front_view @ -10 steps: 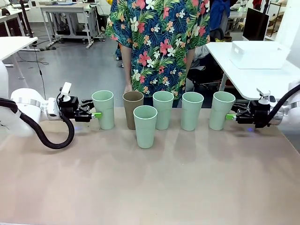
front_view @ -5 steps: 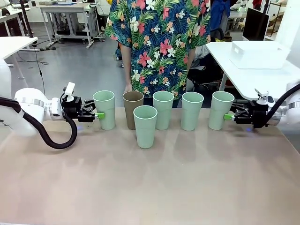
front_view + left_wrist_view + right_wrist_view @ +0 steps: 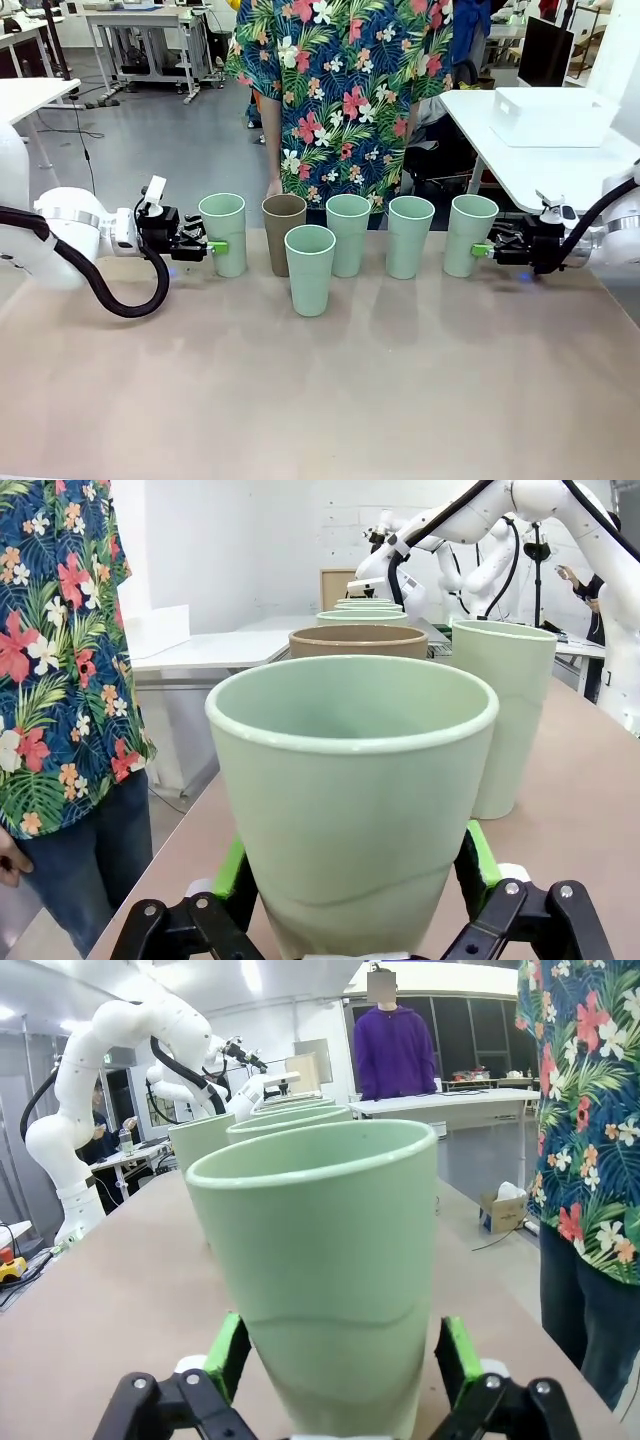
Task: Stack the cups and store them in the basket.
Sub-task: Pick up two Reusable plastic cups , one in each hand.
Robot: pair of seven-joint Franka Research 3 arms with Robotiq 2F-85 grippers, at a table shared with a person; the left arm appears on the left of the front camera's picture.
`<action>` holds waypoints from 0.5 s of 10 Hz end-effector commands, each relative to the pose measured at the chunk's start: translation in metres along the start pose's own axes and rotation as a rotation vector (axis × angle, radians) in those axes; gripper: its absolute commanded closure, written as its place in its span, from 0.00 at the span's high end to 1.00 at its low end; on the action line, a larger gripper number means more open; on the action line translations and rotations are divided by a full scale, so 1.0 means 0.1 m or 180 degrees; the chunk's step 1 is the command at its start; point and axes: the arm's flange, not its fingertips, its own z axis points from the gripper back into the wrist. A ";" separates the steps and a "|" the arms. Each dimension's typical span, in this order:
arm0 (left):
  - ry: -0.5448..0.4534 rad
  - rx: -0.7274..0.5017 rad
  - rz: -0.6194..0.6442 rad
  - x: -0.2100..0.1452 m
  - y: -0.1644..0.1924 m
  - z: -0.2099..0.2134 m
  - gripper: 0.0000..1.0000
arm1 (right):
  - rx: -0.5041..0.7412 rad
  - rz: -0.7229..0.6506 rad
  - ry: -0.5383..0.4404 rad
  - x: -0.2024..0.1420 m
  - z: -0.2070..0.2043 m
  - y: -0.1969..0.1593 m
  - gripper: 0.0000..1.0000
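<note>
Six cups [image 3: 310, 270] stand upright on my tabletop [image 3: 320, 390]. My left gripper [image 3: 215, 246] is spread wide around the leftmost green cup [image 3: 224, 225]. My right gripper [image 3: 482, 250] is spread wide around the rightmost green cup [image 3: 472, 225]. The white basket [image 3: 553, 117] sits on a separate table [image 3: 530, 170], far right.

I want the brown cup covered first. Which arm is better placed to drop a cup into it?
Left, likely. The left pincer straddles the end mint cup right beside the brown cup; the right pincer straddles the far-end cup, with other mint cups between.
</note>
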 end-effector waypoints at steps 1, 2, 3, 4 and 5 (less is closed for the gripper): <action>0.0002 0.0048 0.0096 0.06 0.02 -0.09 1.00 | -0.0078 -0.0074 -0.0063 0.05 -0.12 -0.03 1.00; 0.0008 0.0039 0.0119 0.05 0.03 -0.10 1.00 | -0.0051 -0.0092 -0.0072 0.06 -0.15 -0.03 1.00; 0.0000 0.0031 0.0147 0.05 0.04 -0.12 1.00 | -0.0024 -0.0114 -0.0074 0.06 -0.19 -0.04 1.00; -0.0003 0.0017 0.0175 0.06 0.03 -0.15 1.00 | -0.0004 -0.0120 -0.0074 0.05 -0.22 -0.05 1.00; 0.0008 0.0017 0.0197 0.07 0.03 -0.18 1.00 | 0.0013 -0.0117 -0.0091 0.05 -0.23 -0.05 1.00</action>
